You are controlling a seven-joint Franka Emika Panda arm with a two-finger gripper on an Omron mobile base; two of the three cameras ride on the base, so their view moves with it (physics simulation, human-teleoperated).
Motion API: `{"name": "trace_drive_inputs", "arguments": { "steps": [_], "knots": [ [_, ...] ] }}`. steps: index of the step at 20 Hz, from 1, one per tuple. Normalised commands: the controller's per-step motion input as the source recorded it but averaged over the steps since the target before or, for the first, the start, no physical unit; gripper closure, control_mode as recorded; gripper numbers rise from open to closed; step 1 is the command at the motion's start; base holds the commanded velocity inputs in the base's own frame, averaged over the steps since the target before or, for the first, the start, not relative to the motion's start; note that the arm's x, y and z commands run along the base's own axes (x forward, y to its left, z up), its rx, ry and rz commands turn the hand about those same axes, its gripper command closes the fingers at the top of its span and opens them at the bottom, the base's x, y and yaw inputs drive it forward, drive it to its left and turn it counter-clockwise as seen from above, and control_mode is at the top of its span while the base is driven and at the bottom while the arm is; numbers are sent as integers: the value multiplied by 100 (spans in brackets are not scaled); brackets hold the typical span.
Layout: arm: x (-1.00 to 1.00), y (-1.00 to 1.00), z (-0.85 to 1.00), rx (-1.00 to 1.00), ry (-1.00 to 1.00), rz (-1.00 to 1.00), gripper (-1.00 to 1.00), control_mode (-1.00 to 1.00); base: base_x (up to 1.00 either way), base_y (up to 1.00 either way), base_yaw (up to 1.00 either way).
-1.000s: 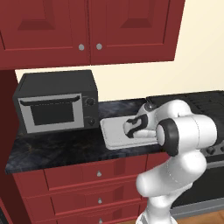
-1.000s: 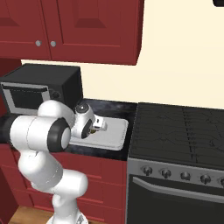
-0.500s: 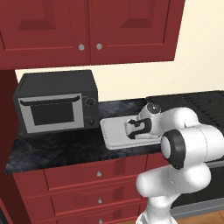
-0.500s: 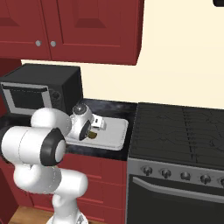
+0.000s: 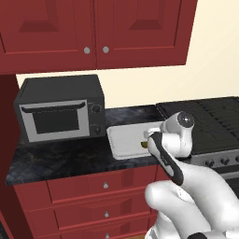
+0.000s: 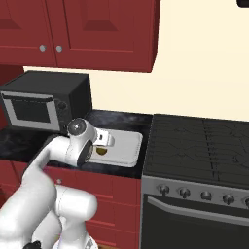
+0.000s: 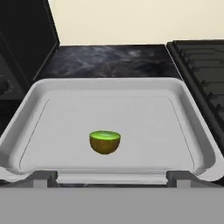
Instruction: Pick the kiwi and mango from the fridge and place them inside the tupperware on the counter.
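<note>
The kiwi lies green face up in the white tupperware, a little in from its near rim. My gripper hovers over that near rim, open, its fingertips spread wide with nothing between them. In the left base view the gripper hangs at the right front of the tupperware, close above the kiwi. The right base view shows the kiwi below the gripper, in the tupperware on the counter. The mango and the fridge are out of view.
A black microwave stands on the counter left of the tupperware. A black stove adjoins the counter on the right. Red wall cabinets hang above, red drawers sit below.
The gripper has opened and let go of the kiwi, which now rests in the tupperware. The arm has folded lower and the hand has drawn back to the tupperware's front edge.
</note>
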Motion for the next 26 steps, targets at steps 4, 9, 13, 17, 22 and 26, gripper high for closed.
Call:
{"name": "trace_drive_inputs", "arguments": {
  "steps": [4,9,13,17,22,26],
  "knots": [
    [-100,-4,94,0,0,3,-100,-100,0,0,0],
    [-100,0,88,0,1,5,-100,-100,0,0,0],
    [-100,0,83,-1,4,7,-100,-100,0,0,0],
    [-100,3,66,-2,7,6,-100,-100,0,0,0],
    [-96,19,4,-7,12,3,-100,-100,0,0,0],
    [-97,31,-18,-9,21,0,-100,-100,0,0,0]
  ]
}}
